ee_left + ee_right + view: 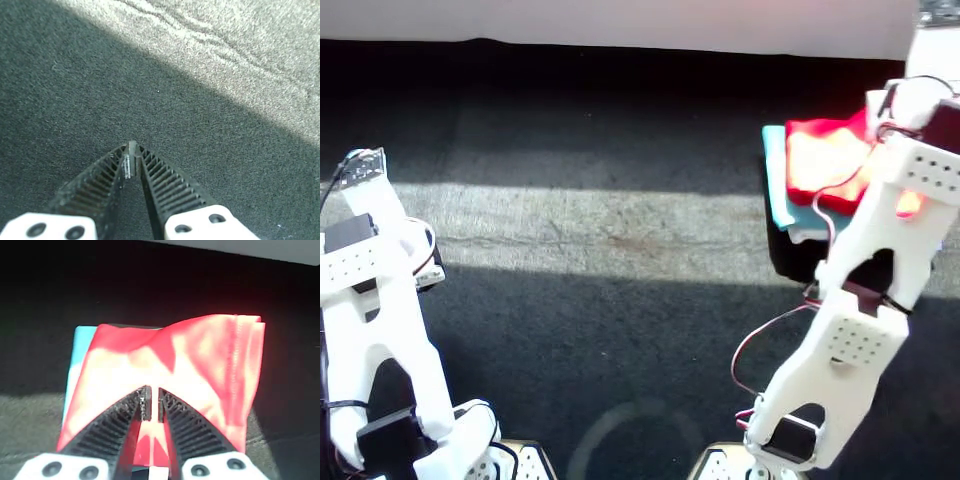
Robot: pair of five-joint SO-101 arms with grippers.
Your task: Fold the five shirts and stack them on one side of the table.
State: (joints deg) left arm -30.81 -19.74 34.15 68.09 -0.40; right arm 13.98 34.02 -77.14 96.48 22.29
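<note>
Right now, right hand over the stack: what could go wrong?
1. The red shirt lies skewed on the blue shirt, one edge rumpled. If the right hand pulls away carelessly, it may drag the shirt further askew.
2. A loose wire loops off the right arm beside the stack and might snag cloth.

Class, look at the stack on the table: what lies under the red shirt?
A light blue shirt: only its edge shows beside the red shirt. The rest of it is covered, but edges of white and black cloth show lower down.
</note>
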